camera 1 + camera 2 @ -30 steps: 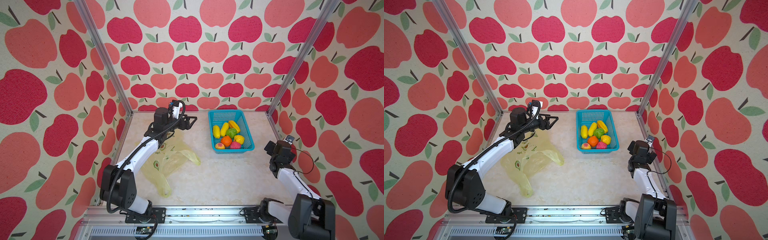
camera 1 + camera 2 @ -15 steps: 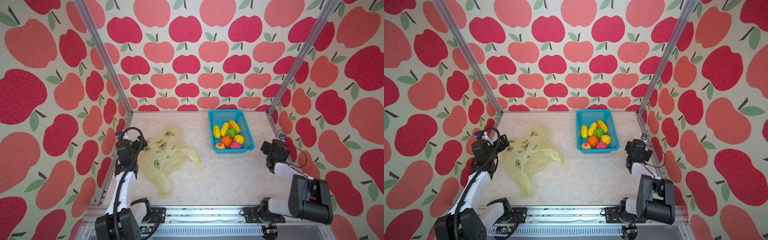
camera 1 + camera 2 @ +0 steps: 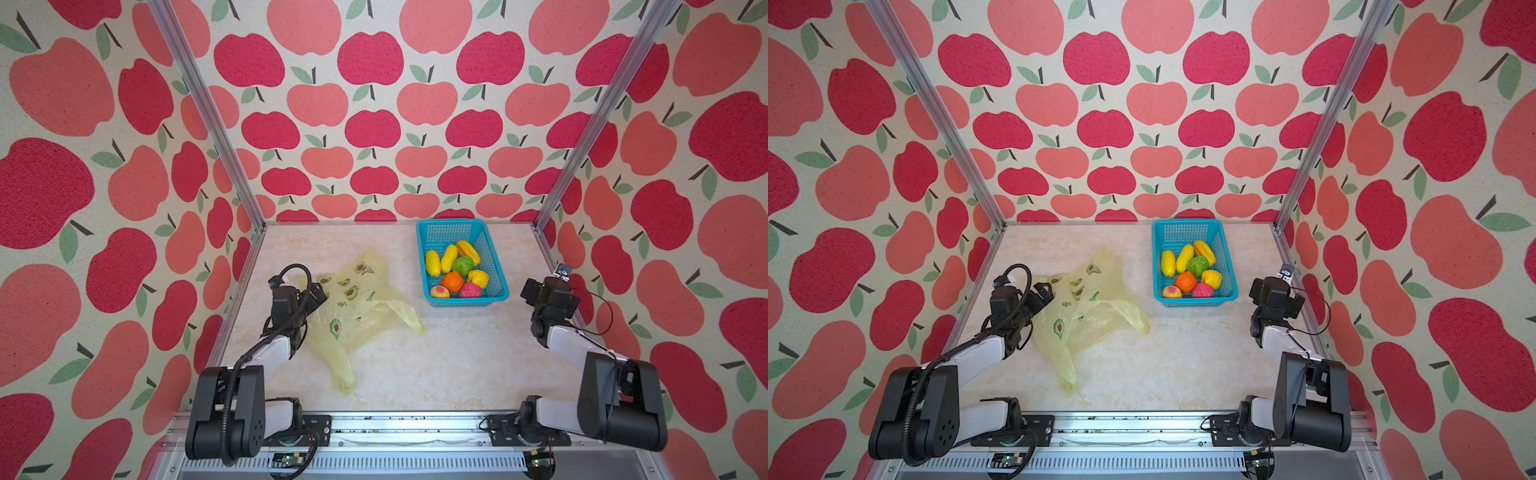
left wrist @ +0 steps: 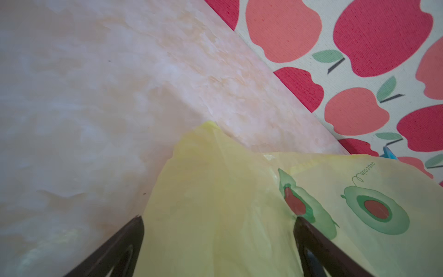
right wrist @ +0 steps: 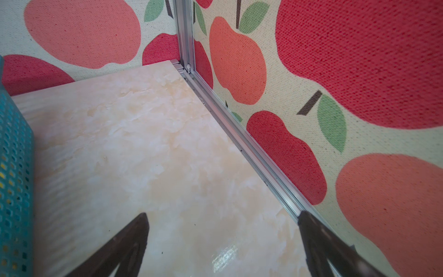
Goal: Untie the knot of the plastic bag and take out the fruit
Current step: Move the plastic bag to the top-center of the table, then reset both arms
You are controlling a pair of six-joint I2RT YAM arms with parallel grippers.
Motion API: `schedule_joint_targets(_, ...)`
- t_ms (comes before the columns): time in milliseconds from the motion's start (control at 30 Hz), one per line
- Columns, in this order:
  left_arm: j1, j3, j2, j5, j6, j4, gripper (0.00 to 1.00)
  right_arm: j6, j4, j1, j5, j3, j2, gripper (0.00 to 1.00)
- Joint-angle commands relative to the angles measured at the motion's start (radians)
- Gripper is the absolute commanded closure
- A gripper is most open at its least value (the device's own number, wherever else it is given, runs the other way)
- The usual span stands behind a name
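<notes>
The plastic bag [image 3: 365, 309] lies flat and crumpled on the left half of the marble-patterned table [image 3: 436, 365]. The left gripper [image 3: 318, 293] sits at the bag's left edge with its jaws spread wide. In the left wrist view the bag's yellow-green film [image 4: 215, 191] fills the gap between the two dark fingers [image 4: 124, 235]. Nothing is pinched, and whether the tips touch the plastic cannot be told. The bag's two handle strips lie apart: one loop [image 3: 409, 318] points toward the basket, the other [image 3: 343, 372] trails toward the front edge of the table.

The fruit [image 3: 452, 281] is well apart from both grippers, all of it inside the one teal mesh basket [image 3: 469, 300] at the back right of the table. Eight pieces can be counted in both top views: three long yellow to orange-yellow ones, one green, one lumpy yellow, one orange, one peach and one pink-red.

The right gripper [image 3: 532, 291] hangs near the right wall, just beside the basket's near corner. Its jaws are wide too, with only bare table between them in the right wrist view [image 5: 221, 217]. The basket wall [image 5: 14, 167] shows at the edge of that view, clear of the fingers.

Bare table separates bag and basket. Apple-print wallpaper [image 3: 374, 124] covers the three walls, and two aluminium posts [image 3: 208, 116] stand in the back corners
</notes>
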Motion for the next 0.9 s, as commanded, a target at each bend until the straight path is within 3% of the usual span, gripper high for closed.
schedule_joint_targets(0, -0.114, 0.116, 0.123, -0.012, -0.013, 0.124, 0.01, -0.023, 0.016, 0.009, 0.000, 0.003, -0.006, 0.01)
schedule_joint_targets(133, -0.207, 0.254, 0.263, -0.012, 0.022, 0.128, 0.01, -0.031, 0.012, 0.008, -0.032, 0.006, -0.001, 0.01)
schedule_joint_targets(233, -0.206, 0.316, 0.301, -0.026, 0.046, 0.096, 0.01, -0.036, -0.001, 0.005, -0.056, 0.016, 0.019, 0.01)
schedule_joint_targets(433, -0.089, 0.370, 0.244, 0.033, 0.154, 0.013, 0.01, -0.112, 0.029, 0.043, -0.121, 0.032, 0.093, 0.01)
schedule_joint_targets(600, 0.044, 0.407, 0.102, 0.082, 0.309, -0.133, 0.01, -0.123, 0.082, 0.056, -0.213, 0.005, 0.120, 0.01)
schedule_joint_targets(733, 0.133, 0.353, 0.015, -0.043, 0.432, -0.198, 0.01, -0.108, 0.253, 0.065, -0.420, -0.051, 0.129, 0.01)
schedule_joint_targets(867, 0.195, 0.176, -0.008, -0.131, 0.523, -0.056, 0.01, -0.123, 0.261, 0.072, -0.441, -0.033, 0.186, 0.01)
